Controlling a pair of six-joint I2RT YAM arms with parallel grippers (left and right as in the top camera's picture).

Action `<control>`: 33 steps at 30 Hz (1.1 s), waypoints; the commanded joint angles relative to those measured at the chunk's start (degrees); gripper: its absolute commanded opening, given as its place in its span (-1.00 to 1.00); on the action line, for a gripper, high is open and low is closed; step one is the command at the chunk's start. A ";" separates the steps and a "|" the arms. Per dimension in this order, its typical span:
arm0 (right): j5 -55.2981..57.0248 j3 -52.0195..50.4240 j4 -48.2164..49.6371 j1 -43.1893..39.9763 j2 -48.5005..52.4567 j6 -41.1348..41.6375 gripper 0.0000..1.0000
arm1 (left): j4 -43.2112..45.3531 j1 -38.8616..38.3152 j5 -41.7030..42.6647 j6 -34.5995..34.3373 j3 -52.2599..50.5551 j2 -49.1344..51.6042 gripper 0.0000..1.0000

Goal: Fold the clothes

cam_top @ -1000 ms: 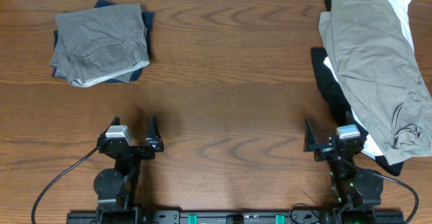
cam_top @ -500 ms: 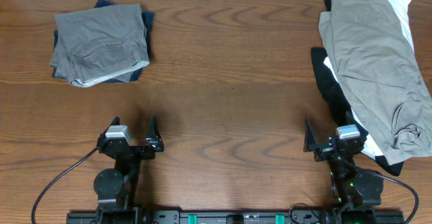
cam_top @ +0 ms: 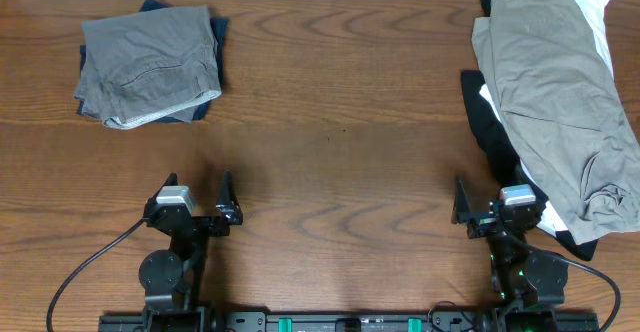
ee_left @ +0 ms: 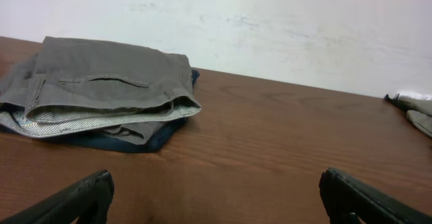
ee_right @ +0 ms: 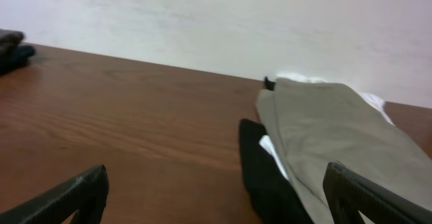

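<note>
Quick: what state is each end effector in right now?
Left end effector: open, holding nothing.
Right end effector: open, holding nothing.

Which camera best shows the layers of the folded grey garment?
The left wrist view: close and side-on, folded grey garment over a navy piece. Overhead shows its whole outline, flat; right wrist, only a dark sliver.

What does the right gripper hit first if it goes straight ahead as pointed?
Can't say for sure; if it's low enough to hit anything there, probably the black garment poking out from under the khaki shorts. It lies a little right of centre for the right gripper, so in that case that side's finger would likely touch first. How low the gripper rides is unclear.
</note>
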 commanded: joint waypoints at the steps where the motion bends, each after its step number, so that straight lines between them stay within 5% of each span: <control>1: 3.48 -0.09 -0.52 -0.44 -0.17 -0.76 0.99 | -1.90 -0.28 0.83 -0.09 -0.90 -0.39 0.96; 33: 4.98 1.27 5.81 -0.44 -0.11 1.25 0.98 | -3.13 -0.28 1.05 -0.13 3.08 0.66 0.96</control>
